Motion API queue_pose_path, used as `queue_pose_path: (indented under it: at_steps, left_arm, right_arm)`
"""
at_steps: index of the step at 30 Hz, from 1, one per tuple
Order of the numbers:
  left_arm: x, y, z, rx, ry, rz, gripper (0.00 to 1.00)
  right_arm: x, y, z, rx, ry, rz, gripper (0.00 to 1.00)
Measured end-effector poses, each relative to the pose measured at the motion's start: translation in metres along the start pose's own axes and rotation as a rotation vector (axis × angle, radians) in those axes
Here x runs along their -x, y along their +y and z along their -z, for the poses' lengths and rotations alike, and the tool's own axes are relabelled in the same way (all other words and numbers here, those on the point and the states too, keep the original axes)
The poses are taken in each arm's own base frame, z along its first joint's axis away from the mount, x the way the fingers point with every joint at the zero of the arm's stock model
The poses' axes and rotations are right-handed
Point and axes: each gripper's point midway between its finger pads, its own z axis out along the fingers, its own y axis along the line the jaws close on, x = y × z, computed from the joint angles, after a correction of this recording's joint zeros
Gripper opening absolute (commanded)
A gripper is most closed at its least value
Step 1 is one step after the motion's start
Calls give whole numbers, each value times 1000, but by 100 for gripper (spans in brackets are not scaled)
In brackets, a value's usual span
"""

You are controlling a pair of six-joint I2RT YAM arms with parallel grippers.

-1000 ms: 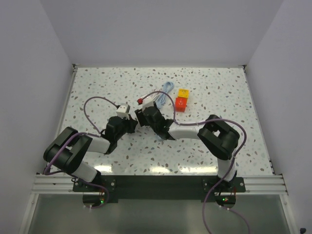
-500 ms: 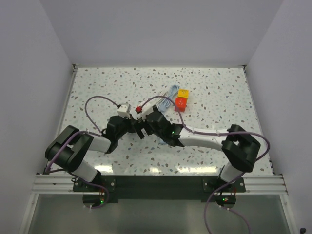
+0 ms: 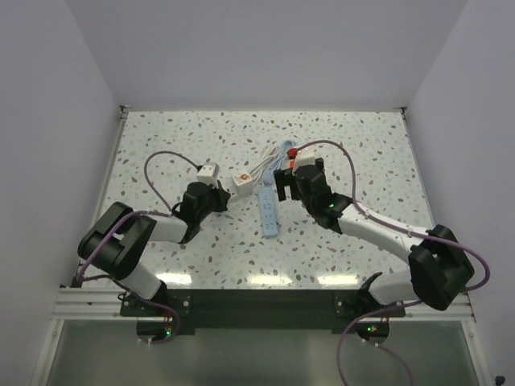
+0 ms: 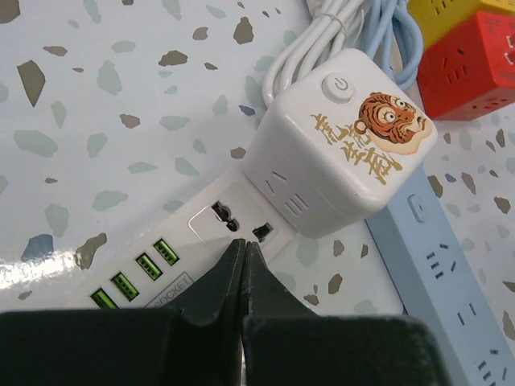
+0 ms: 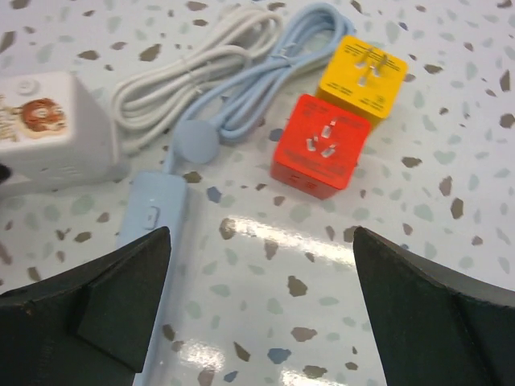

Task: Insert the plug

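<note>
Left pincer: fingers pressed together on nothing, tips at the face of the white power strip with green USB ports; whether they touch it I cannot tell.
Plug: white cube adapter with a tiger print sits on the strip's far end, straight ahead of this pincer, with one bare socket between them. How deep its pins sit is hidden.
Long axis: the strip runs from this pincer's tips out to the cube, so I judge any push home must go down onto the strip, not along it.
Nearer arm: left, by far.
Right pincer: fingers spread wide and empty, well beyond the strip's cube end, above a pale blue power strip, a red cube adapter and a yellow cube adapter.
Tabletop: speckled terrazzo under the strip.
</note>
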Motion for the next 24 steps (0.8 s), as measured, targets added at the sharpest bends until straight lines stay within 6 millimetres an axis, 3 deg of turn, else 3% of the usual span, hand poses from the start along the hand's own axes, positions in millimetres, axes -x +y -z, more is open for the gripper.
queue_pose_path:
  at_steps: [4, 9, 17, 22, 23, 24]
  left_arm:
    - [9, 10, -12, 46, 3, 9, 0]
    - [24, 23, -32, 89, -13, 24, 0]
    - [37, 38, -43, 131, -24, 27, 0]
    - [38, 39, -42, 140, -14, 9, 0]
    - [38, 40, -40, 146, -11, 9, 4]
    - [39, 41, -37, 153, -13, 8, 16]
  right_arm:
    - [-7, -38, -10, -96, 30, -63, 98]
    - [-21, -62, -28, -166, 80, -103, 98]
    - [-56, -65, -65, -174, 188, -110, 98]
    - [-53, -63, -74, -162, 177, -123, 98]
    - [-50, -62, -76, -157, 167, -128, 98]
    - [-48, -61, -79, -153, 160, -131, 98]
